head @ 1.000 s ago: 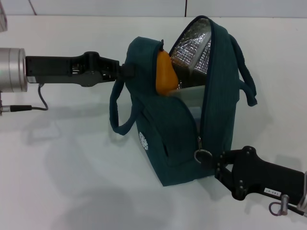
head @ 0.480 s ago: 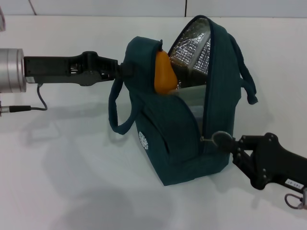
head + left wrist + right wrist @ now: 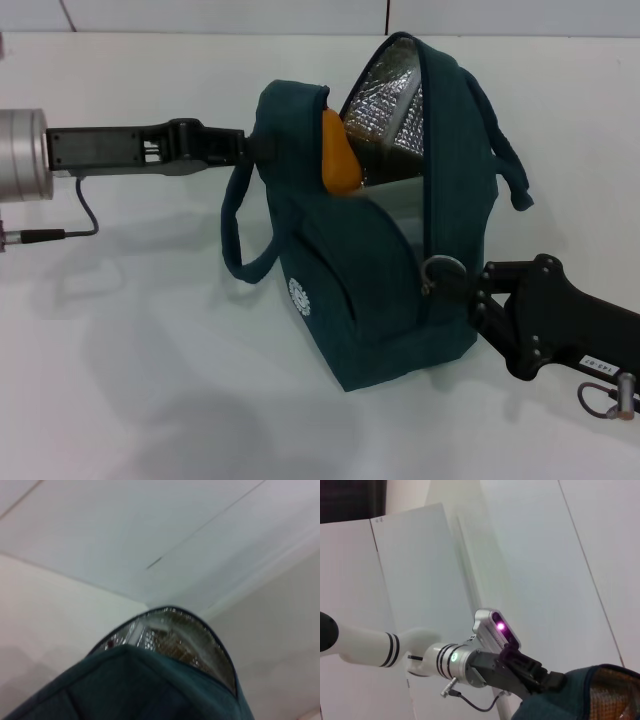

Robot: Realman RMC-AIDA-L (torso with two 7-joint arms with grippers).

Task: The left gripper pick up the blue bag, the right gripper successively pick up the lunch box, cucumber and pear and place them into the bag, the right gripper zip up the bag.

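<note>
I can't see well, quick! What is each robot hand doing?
Left gripper: shut on the dark teal fabric bag.
Right gripper: shut on its metal ring zipper pull.

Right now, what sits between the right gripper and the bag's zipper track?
In the head view, only the ring zipper pull: it lies between the right gripper and the blue bag, at the zipper's lower end. Nothing else is in that gap.

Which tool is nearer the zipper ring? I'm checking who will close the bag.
Right. The right tool is at the zipper ring low on the bag; the left tool holds the bag's top, far side.
</note>
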